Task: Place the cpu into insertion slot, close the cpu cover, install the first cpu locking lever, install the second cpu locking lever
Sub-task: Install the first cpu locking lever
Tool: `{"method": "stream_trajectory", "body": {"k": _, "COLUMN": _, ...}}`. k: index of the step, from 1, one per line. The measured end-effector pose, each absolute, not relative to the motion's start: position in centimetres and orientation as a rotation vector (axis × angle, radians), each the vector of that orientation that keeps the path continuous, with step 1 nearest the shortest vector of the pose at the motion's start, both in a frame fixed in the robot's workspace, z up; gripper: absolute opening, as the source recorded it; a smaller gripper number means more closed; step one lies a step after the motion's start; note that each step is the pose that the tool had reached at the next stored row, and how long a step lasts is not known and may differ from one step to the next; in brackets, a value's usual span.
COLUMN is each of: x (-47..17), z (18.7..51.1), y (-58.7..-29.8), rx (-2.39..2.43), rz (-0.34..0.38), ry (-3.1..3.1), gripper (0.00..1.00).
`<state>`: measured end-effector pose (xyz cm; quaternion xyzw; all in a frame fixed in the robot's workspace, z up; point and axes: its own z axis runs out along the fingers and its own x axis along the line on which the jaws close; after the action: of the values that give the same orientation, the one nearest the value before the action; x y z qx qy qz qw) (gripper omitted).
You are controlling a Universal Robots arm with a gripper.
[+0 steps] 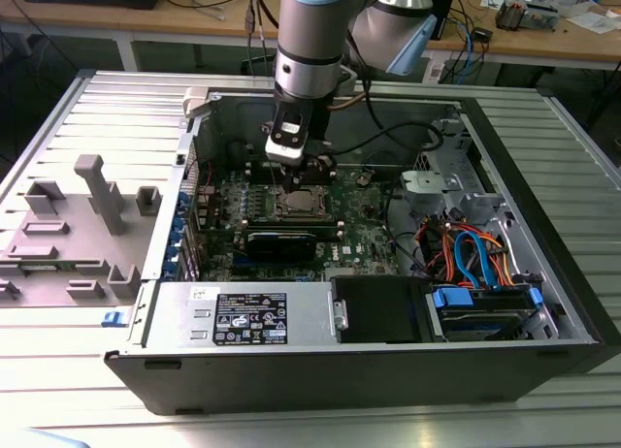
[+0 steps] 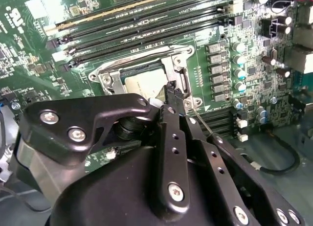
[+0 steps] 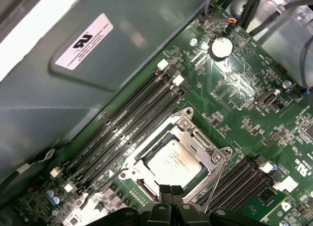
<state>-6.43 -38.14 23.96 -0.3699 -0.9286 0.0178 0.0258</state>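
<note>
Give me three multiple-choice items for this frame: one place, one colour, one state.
1. Where is the cpu? A in the insertion slot; B outside the case; C on a memory slot.
2. Motherboard colour? A red; B green; C white.
3. The cpu cover is: A standing upright; B missing; C lying flat around the chip.

Key: A, its metal top sits inside the socket; B, the board is green in both wrist views; C, the frame lies level over the chip's edges.
</note>
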Motion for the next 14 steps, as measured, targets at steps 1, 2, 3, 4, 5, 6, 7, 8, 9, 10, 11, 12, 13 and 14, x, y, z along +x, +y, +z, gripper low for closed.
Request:
{"method": "stream_trajectory", "body": {"k": 1, "x": -6.43, "z": 23.96, "y": -38.14, "rx": -1.123, "rz": 0.056, "ry": -2.879, "gripper": 0.11}}
{"method": "stream_trajectory", "body": {"k": 2, "x": -6.43, "z": 23.96, "y": -38.14, "rx": -1.111, "rz": 0.056, "ry": -2.883, "gripper": 0.11}}
{"method": "stream_trajectory", "body": {"k": 3, "x": -6.43, "z": 23.96, "y": -38.14, "rx": -1.099, "rz": 0.056, "ry": -2.888, "gripper": 0.11}}
{"method": "stream_trajectory", "body": {"k": 4, "x": -6.43, "z": 23.96, "y": -38.14, "rx": -1.08, "rz": 0.057, "ry": -2.896, "gripper": 0.11}}
{"method": "stream_trajectory", "body": {"k": 5, "x": -6.43, "z": 23.96, "y": -38.14, "rx": -1.056, "rz": 0.058, "ry": -2.904, "gripper": 0.11}}
{"method": "stream_trajectory", "body": {"k": 6, "x": -6.43, "z": 23.96, "y": -38.14, "rx": -1.033, "rz": 0.058, "ry": -2.913, "gripper": 0.11}}
{"method": "stream_trajectory", "body": {"k": 7, "x": -6.43, "z": 23.96, "y": -38.14, "rx": -1.005, "rz": 0.059, "ry": -2.923, "gripper": 0.11}}
{"method": "stream_trajectory", "body": {"k": 8, "x": -6.43, "z": 23.96, "y": -38.14, "rx": -0.978, "rz": 0.06, "ry": -2.933, "gripper": 0.11}}
{"method": "stream_trajectory", "body": {"k": 9, "x": -6.43, "z": 23.96, "y": -38.14, "rx": -0.958, "rz": 0.06, "ry": -2.94, "gripper": 0.11}}
{"method": "stream_trajectory", "body": {"k": 10, "x": -6.43, "z": 23.96, "y": -38.14, "rx": -0.944, "rz": 0.06, "ry": -2.944, "gripper": 0.11}}
{"method": "stream_trajectory", "body": {"k": 11, "x": -6.43, "z": 23.96, "y": -38.14, "rx": -0.921, "rz": 0.061, "ry": -2.952, "gripper": 0.11}}
{"method": "stream_trajectory", "body": {"k": 12, "x": -6.43, "z": 23.96, "y": -38.14, "rx": -0.898, "rz": 0.062, "ry": -2.959, "gripper": 0.11}}
{"method": "stream_trajectory", "body": {"k": 13, "x": -6.43, "z": 23.96, "y": -38.14, "rx": -0.878, "rz": 0.062, "ry": -2.966, "gripper": 0.11}}
{"method": "stream_trajectory", "body": {"k": 14, "x": -6.43, "z": 23.96, "y": -38.14, "rx": -0.87, "rz": 0.062, "ry": -2.968, "gripper": 0.11}}
